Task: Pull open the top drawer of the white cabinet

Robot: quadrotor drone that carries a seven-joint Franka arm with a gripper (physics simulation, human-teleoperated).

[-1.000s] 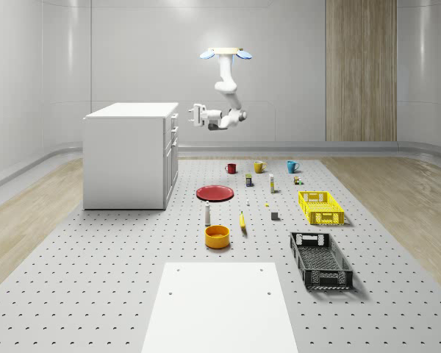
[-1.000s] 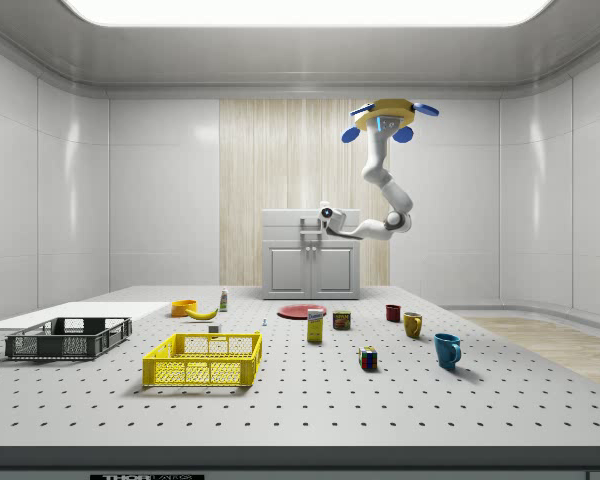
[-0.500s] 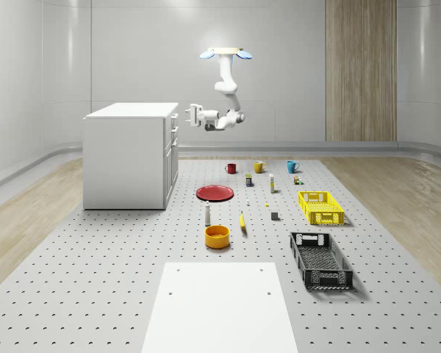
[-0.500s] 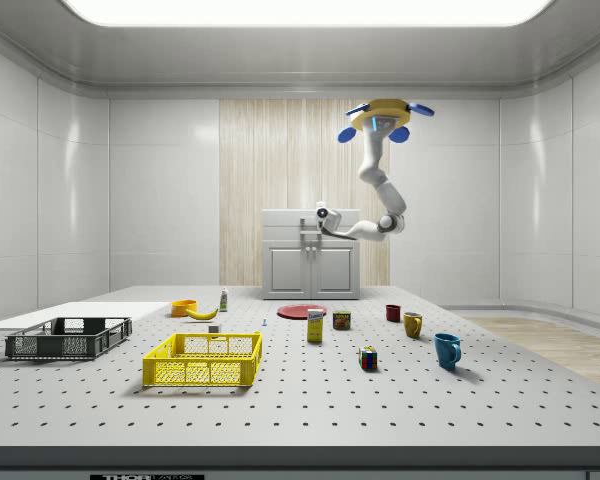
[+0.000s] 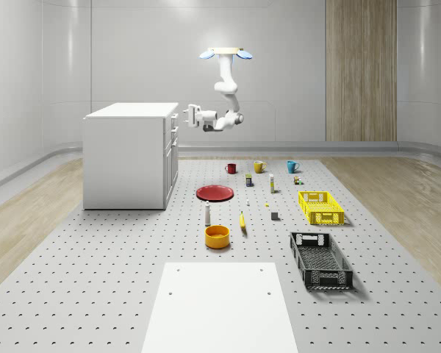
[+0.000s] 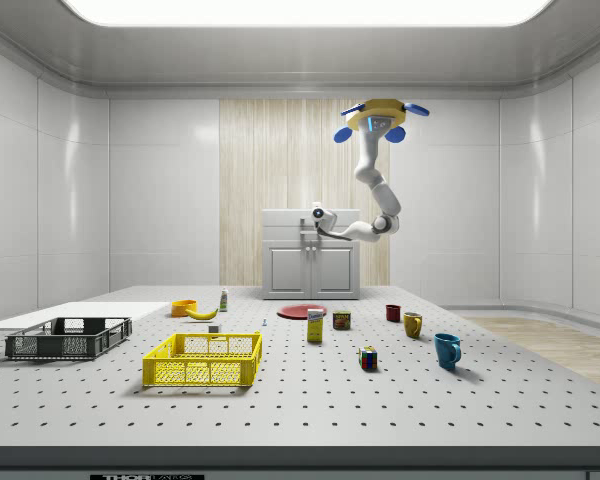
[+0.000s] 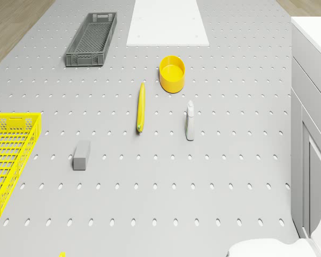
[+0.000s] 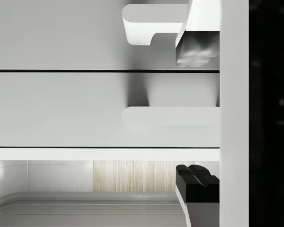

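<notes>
We see the drone [image 5: 226,54] hovering above the counter [image 5: 132,294], right of the cabinet [image 5: 128,156] in the whole-scene view. The jaws [image 5: 187,115] stand wide apart, just beside the shut top drawer [image 5: 173,118], its handle [image 8: 170,115] between them.

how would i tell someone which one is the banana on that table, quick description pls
Start at the white cabinet on the whole-scene view's left, then come forward past the red plate to the orange bowl. The banana lies flat just to the bowl's right: the only long, thin yellow thing, unlike the upright white bottle nearby.
</notes>
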